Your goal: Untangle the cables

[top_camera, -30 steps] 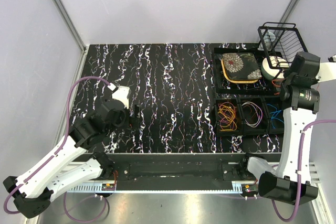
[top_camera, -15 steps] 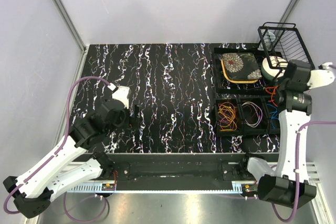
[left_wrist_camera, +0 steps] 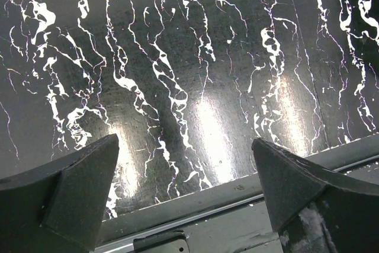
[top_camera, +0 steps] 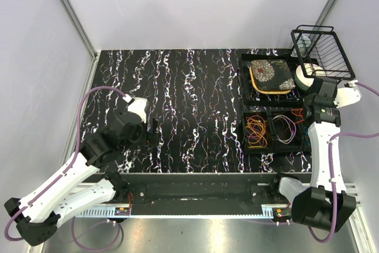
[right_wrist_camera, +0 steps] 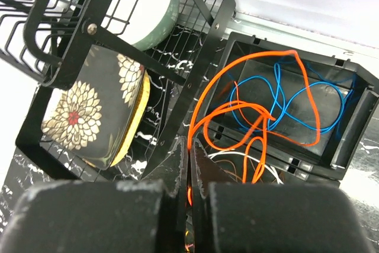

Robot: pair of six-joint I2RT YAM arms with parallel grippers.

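My right gripper is shut on an orange cable and holds it up over a black bin. The orange cable loops down into that bin and crosses a blue cable lying in it. In the top view the right gripper hangs over the rightmost bin, which the arm mostly hides. Two other bins hold orange-yellow cables and purple-white cables. My left gripper is open and empty, low over the marbled table near its front edge; it also shows in the top view.
A black wire rack stands at the back right with a white round container under it. A flower-patterned pad lies in a black tray behind the bins. The table's front rail runs just below my left fingers.
My right wrist has swung down and to the left over the bins, with the orange cable in its jaws. The left arm has not moved.
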